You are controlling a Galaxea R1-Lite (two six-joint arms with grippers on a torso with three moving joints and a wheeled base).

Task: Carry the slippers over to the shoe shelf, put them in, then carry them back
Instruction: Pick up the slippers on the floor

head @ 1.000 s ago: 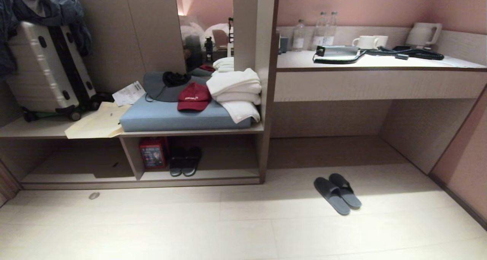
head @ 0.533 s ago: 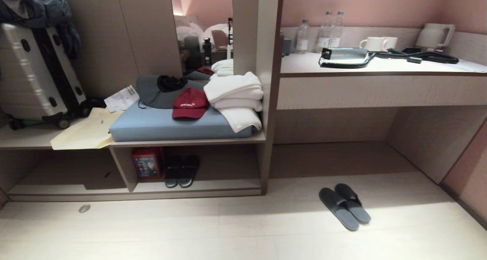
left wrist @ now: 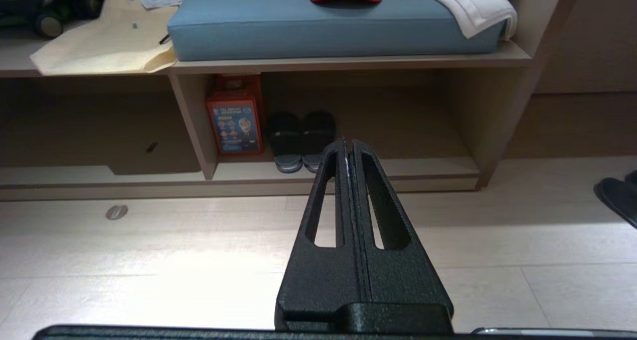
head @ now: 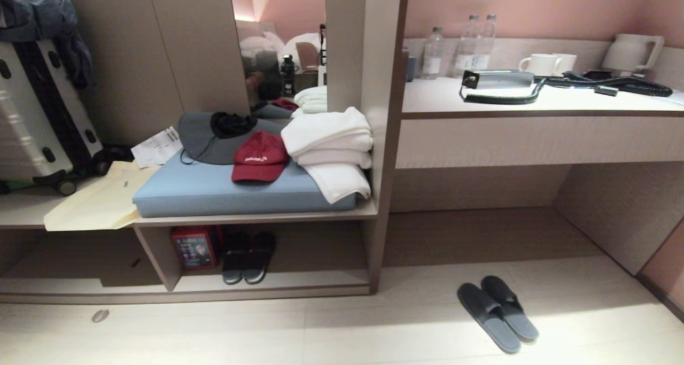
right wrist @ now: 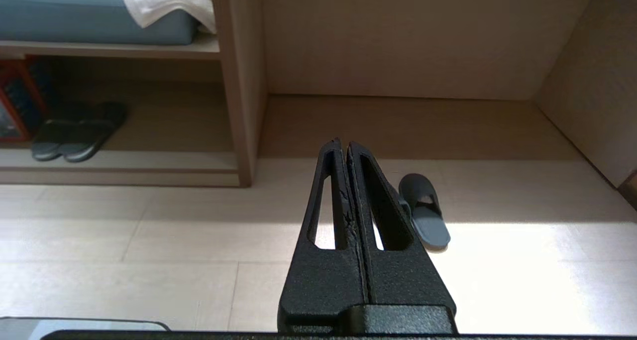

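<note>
The slate-grey slippers [head: 497, 312] lie side by side on the pale floor, right of the shoe shelf and before the desk recess. The right wrist view shows one of them [right wrist: 425, 215] just beyond my right gripper [right wrist: 342, 143], which hangs shut and empty above the floor. My left gripper [left wrist: 347, 142] is shut and empty too, pointing at the shoe shelf [left wrist: 428, 168]; a slipper [left wrist: 617, 198] peeks in at that view's edge. The shoe shelf [head: 320, 247] is the low beige cubby under the blue cushion. Neither arm shows in the head view.
A darker pair of slippers [head: 248, 258] and a red box [head: 193, 247] stand in the cubby's left part. Above lie a blue cushion [head: 224, 186], red cap [head: 260, 156] and white towels [head: 328, 140]. A suitcase [head: 37, 114] stands at left. The desk counter [head: 534, 135] bears bottles, mugs and a kettle.
The whole scene has slid down and spread outward in the head view, so the camera has moved closer to the shelf. The slippers lie where they were on the floor.
</note>
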